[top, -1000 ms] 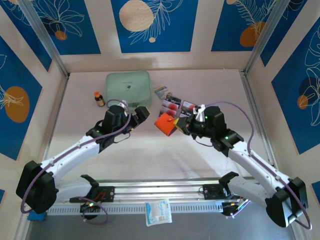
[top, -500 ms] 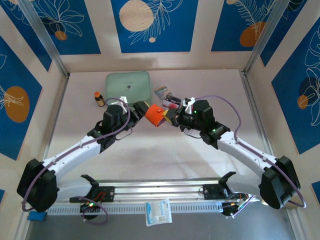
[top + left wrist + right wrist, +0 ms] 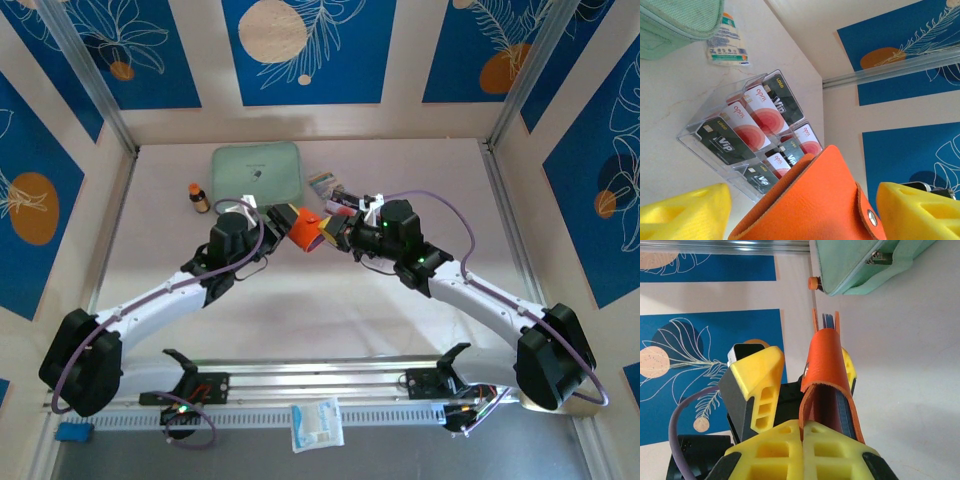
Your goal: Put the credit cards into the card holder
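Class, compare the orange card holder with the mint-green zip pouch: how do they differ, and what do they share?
The card holder is orange; the zip pouch is mint green. The card holder is smaller than the zip pouch. The card holder is gripped by the right gripper; the zip pouch lies on the table. Both are soft cases.

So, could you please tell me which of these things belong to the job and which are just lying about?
Job: card holder, credit cards, clear tray holding them.
Lying about: mint-green pouch, small bottle, striped packet, white packet.
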You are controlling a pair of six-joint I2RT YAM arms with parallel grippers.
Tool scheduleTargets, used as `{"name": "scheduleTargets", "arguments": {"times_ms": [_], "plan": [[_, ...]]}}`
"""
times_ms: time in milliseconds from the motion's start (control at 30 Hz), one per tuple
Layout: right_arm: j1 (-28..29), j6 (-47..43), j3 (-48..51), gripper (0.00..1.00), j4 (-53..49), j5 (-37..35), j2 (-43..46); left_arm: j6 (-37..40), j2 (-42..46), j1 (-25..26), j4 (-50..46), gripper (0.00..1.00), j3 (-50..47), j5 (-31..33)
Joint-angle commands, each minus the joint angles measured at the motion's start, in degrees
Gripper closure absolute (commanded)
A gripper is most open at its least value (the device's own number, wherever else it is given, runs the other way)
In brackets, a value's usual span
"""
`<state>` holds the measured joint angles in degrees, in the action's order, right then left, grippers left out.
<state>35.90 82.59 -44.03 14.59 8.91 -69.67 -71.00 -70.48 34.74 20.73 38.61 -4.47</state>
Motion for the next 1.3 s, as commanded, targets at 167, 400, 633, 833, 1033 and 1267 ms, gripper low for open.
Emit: {"name": "scheduleTargets", "arguments": {"times_ms": [167, 400, 633, 833, 1033, 1267], "plan": [[0.3, 0.93, -1.76, 1.0, 2.44, -0.85, -0.37, -0.73, 0.78, 0.41, 3.18, 0.22, -1.97, 0.53], [0.71, 1.91, -1.94, 1.0, 4.12, -0.47, -1.69, -1.92, -0.34, 0.54, 6.72, 0.32, -1.55, 0.08], [0.84, 3.26, -0.69, 1.0, 6.51, -0.21, -2.56, -3.1, -0.87, 0.7, 9.89, 0.52, -2.57, 0.23], [0.93, 3.88, 1.35, 1.0, 7.83, 0.15, -2.59, -2.96, -1.14, 0.72, 12.13, 0.79, -3.08, 0.98], [0.62, 2.86, 7.37, 0.8, 4.95, -0.2, -0.42, 1.41, -1.31, 0.01, 12.74, 1.0, -2.84, 1.56], [-2.61, -10.68, 10.62, 0.56, -19.12, -2.4, 7.74, 14.17, -0.32, -1.38, 7.23, 1.0, -0.55, -2.11]]}}
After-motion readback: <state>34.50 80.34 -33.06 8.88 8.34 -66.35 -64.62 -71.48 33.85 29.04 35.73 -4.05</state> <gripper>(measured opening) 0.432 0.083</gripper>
